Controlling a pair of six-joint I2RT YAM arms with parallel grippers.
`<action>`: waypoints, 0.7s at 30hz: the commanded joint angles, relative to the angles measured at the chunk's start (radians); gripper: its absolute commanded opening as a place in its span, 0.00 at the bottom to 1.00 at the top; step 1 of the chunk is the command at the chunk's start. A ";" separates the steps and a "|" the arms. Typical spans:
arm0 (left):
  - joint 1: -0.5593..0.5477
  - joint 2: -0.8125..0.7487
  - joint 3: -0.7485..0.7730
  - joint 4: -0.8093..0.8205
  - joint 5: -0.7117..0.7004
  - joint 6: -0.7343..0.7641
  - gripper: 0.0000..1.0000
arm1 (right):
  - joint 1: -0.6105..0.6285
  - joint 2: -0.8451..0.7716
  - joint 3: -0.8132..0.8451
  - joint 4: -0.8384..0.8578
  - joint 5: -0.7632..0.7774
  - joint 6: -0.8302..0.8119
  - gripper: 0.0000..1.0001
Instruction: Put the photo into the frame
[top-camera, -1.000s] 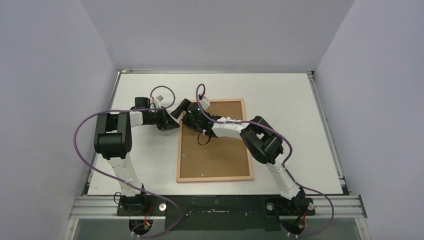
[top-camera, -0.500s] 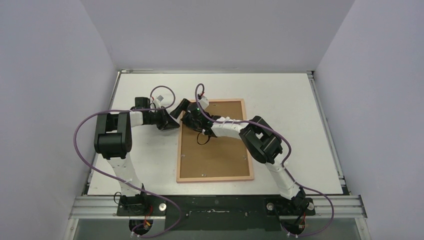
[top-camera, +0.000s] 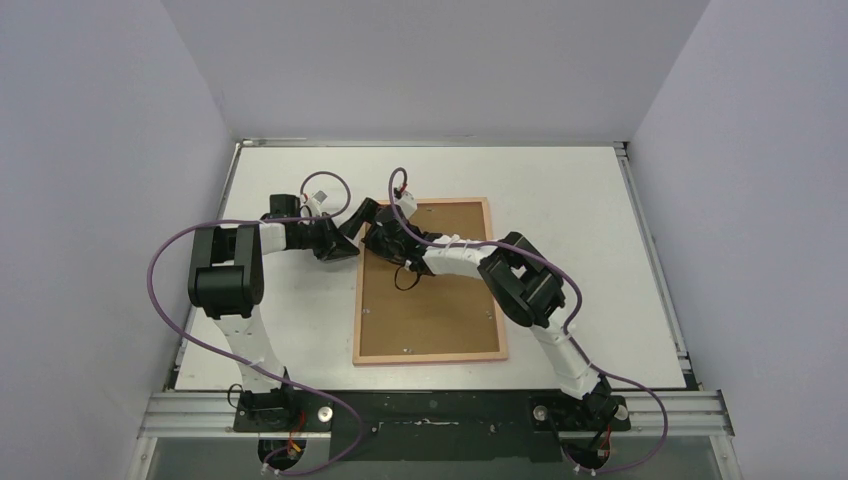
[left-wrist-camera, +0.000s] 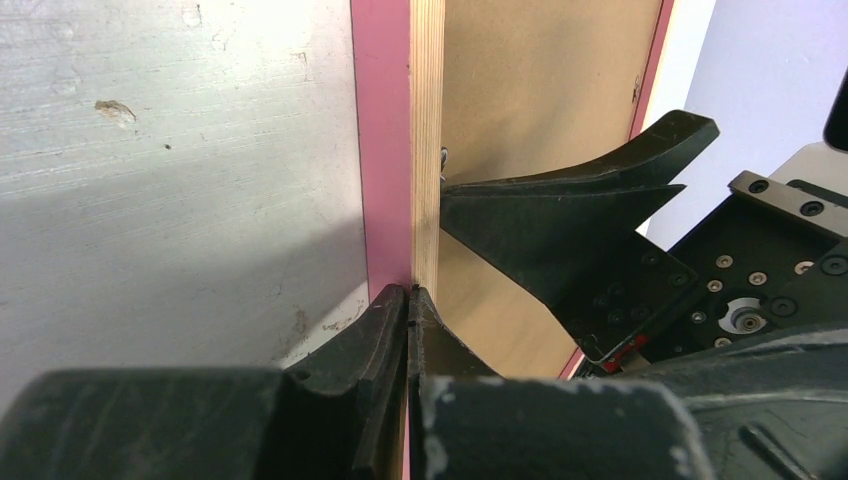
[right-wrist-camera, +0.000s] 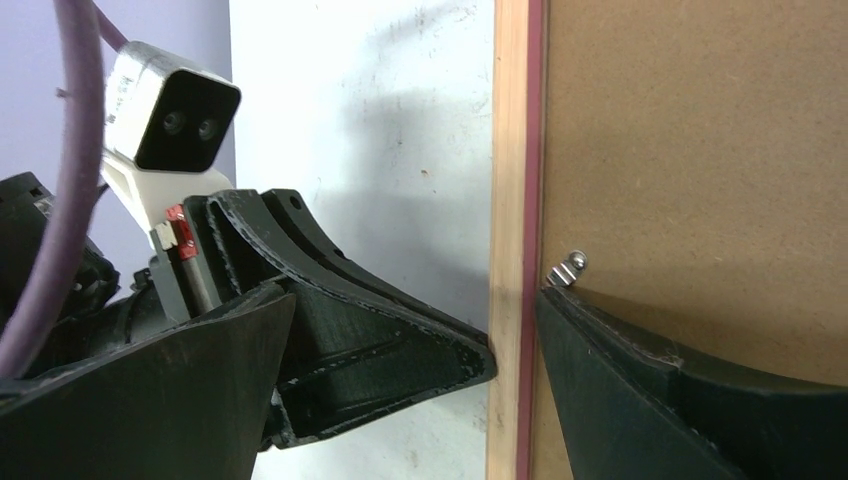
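Frame (top-camera: 430, 357) lies back-up on the bench (top-camera: 600, 250), hardly anything moved lately: left end effector (left-wrist-camera: 408, 295) shut against its rail, right end effector (right-wrist-camera: 515, 330) wide astride it at a clip (right-wrist-camera: 566, 268), so fastening looks unfinished.

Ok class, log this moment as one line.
left gripper: shut, tips at frame edge | right gripper: open, straddling edge, finger by clip | photo: unseen

Frame (top-camera: 430, 358) lies flat and back up at the centre of the table (top-camera: 600, 230), long sides running 12 to 6 o'clock. Its thin salmon-pink rim has a pale wood edge, and a brown board (top-camera: 430, 320) fills its opening.
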 joint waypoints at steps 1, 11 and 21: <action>-0.009 -0.001 -0.033 -0.071 -0.085 0.043 0.00 | 0.003 -0.092 -0.049 0.061 0.001 -0.040 0.97; -0.001 -0.023 -0.046 -0.060 -0.092 0.036 0.00 | 0.010 -0.104 -0.033 -0.084 0.060 -0.080 1.00; -0.002 -0.019 -0.052 -0.052 -0.083 0.031 0.00 | 0.021 -0.036 0.046 -0.112 0.041 -0.077 1.00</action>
